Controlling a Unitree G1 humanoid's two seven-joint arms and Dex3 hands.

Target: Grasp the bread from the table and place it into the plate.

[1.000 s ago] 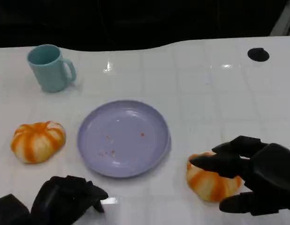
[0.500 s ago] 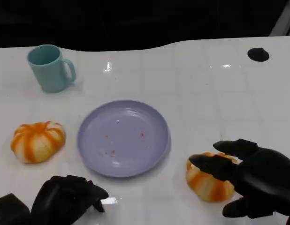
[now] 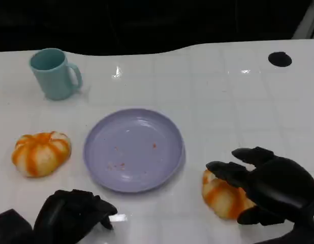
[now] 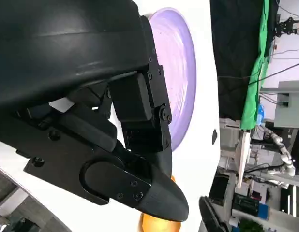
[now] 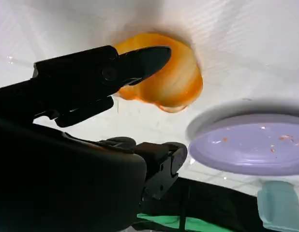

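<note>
An orange-striped bread lies on the white table to the right of the lilac plate. My right hand hangs over it, fingers draped across its top and thumb low at its near side. In the right wrist view the bread still rests on the table, one fingertip at its surface and a gap to the thumb. A second bread lies left of the plate. My left hand sits at the near left edge, fingers curled in and holding nothing. The plate is bare apart from crumbs.
A teal cup stands at the back left. A black round mark sits at the far right of the table. The table's far edge runs against a dark background. In the left wrist view the plate lies beyond my curled fingers.
My right hand has sunk lower over the right bread, and its fingers now cover more of the bread's top. The left hand, plate and cup have not moved.
</note>
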